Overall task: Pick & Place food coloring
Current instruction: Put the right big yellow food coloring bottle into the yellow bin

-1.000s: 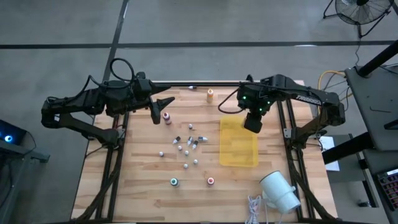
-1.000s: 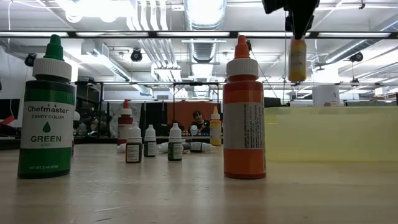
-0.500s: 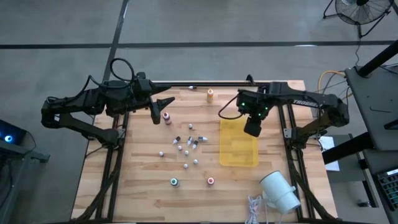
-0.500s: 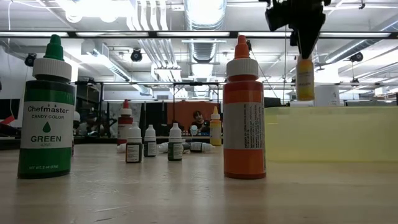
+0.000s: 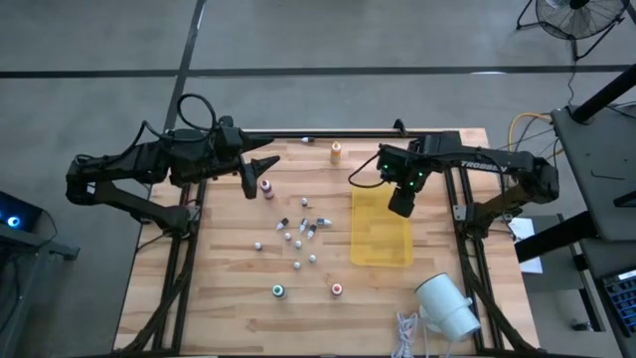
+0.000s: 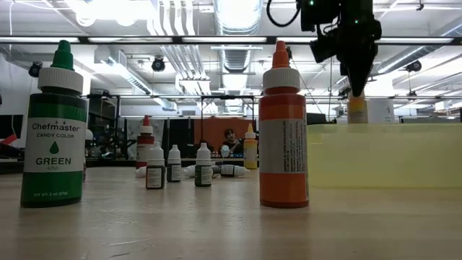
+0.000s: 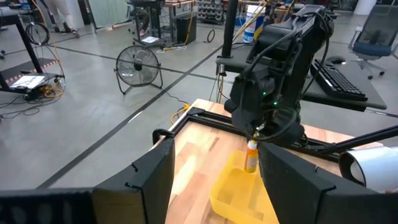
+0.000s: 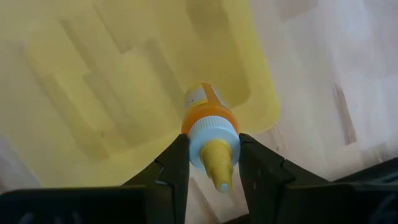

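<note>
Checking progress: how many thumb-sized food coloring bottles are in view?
About 15: green-topped bottle, red-topped bottle, both near edge; pink-topped bottle beside left gripper; orange-topped bottle, far edge; held bottle in right gripper over yellow tray; about ten white-capped dropper bottles, mid-table.

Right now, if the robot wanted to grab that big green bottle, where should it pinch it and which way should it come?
Probably from straight above, pinching the white cap just under the pointed green tip. The green bottle stands upright on the table, so its top faces up. In the high view it has bare wood around it, with the nearest red-topped bottle well apart, leaving room for fingers on both sides.
</note>
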Motion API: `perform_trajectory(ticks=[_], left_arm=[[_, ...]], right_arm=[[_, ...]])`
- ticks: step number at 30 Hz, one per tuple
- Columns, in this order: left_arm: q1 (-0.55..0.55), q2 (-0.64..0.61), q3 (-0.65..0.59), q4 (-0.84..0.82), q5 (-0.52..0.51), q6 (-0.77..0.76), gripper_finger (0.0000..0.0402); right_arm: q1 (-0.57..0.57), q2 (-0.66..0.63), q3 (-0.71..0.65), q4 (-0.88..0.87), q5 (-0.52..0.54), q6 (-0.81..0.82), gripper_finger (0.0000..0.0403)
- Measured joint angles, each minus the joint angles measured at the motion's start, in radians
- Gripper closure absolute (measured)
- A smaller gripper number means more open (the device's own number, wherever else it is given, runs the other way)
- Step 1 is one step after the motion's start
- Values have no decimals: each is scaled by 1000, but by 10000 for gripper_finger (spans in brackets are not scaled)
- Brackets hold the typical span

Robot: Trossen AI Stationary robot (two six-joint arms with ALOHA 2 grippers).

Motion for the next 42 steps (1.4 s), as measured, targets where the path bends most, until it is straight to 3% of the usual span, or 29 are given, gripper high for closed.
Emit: perform_trajectory(ticks=[15, 42], left_arm=[[0, 0, -5, 0, 0, 1, 197], [0, 0, -5, 1, 0, -9, 197]], right_arm=[[-112, 0, -135, 110, 27, -22, 302], [-112, 0, -220, 212, 95, -19, 302]])
